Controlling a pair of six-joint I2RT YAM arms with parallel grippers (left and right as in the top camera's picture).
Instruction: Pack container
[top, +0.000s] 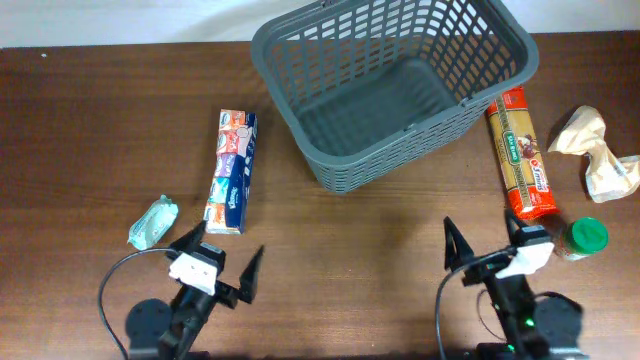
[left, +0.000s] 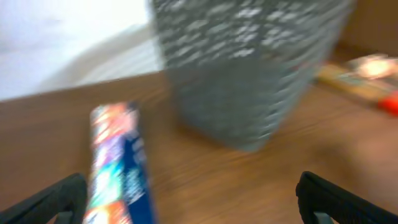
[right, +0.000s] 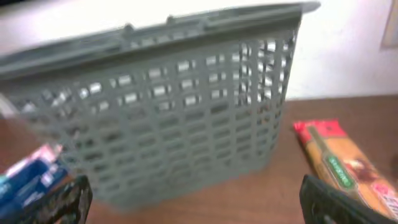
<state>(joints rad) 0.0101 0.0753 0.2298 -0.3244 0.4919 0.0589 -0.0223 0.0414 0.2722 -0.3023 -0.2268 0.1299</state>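
On your surface (top: 100, 120), the container (top: 390, 155) sits empty.
Your left end effector (top: 222, 252) and right end effector (top: 483, 238) gape apart.

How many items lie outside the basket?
5: tissue pack, small green packet left of the basket; pasta pack, beige bag, green-lidded jar right of it. None looks hidden.
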